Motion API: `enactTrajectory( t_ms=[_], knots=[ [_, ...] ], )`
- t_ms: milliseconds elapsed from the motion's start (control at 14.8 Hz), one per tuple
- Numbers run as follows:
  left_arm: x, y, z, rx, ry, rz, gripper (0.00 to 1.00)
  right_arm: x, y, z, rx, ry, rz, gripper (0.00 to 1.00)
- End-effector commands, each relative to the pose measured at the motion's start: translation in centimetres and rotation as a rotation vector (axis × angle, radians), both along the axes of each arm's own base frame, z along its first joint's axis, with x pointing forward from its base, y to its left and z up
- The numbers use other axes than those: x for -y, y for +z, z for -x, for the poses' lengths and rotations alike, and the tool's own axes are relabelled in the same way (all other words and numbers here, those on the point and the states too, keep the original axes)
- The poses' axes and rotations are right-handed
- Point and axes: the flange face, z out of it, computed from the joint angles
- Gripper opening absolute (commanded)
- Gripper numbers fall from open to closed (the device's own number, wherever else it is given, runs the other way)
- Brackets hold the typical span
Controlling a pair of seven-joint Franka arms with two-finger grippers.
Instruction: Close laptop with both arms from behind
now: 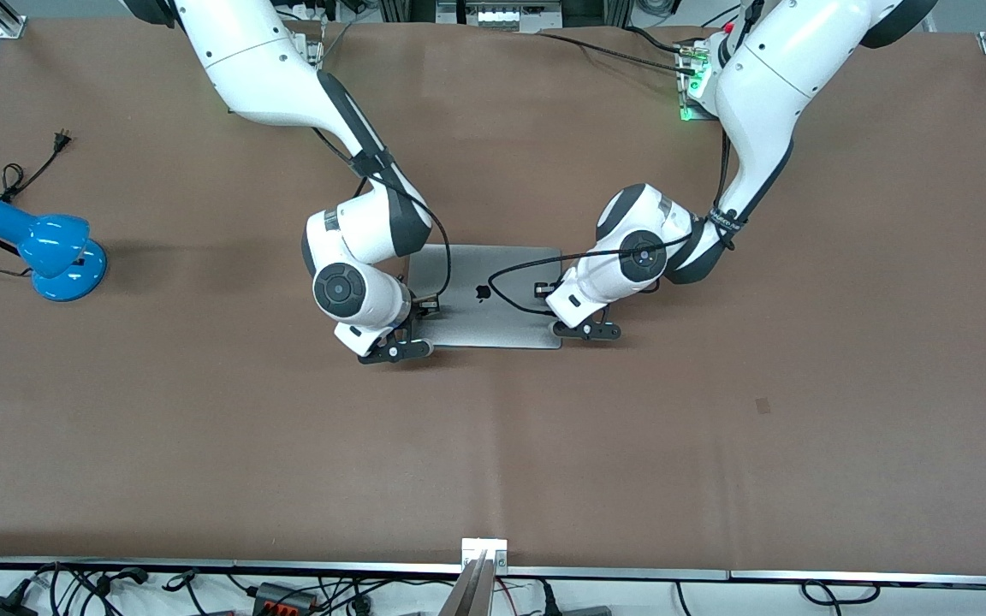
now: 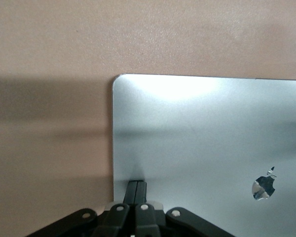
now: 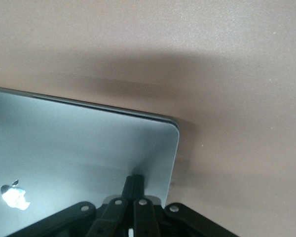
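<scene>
The silver-grey laptop lies at the middle of the table with its lid down flat, the black apple logo facing up. My right gripper is shut, its tips resting on the lid near the edge toward the right arm's end; the right wrist view shows the closed fingertips on the lid by its corner. My left gripper is shut, its tips on the lid near the edge toward the left arm's end; the left wrist view shows the fingertips on the lid. Keyboard and screen are hidden.
A blue desk lamp with a black cord lies toward the right arm's end of the table. A box with a green light sits by the left arm's base. Brown table cover all around.
</scene>
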Motion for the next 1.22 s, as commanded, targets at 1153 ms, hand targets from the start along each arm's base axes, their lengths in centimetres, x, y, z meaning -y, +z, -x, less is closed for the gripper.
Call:
enactTrajectory(
  t_ms=[1153],
  knots=[
    [-12.4, 24.2, -1.9, 0.026, -0.011, -0.197, 0.00, 5.3, 13.4, -3.5, 0.107, -0.023, 0.026, 0.00]
  ],
)
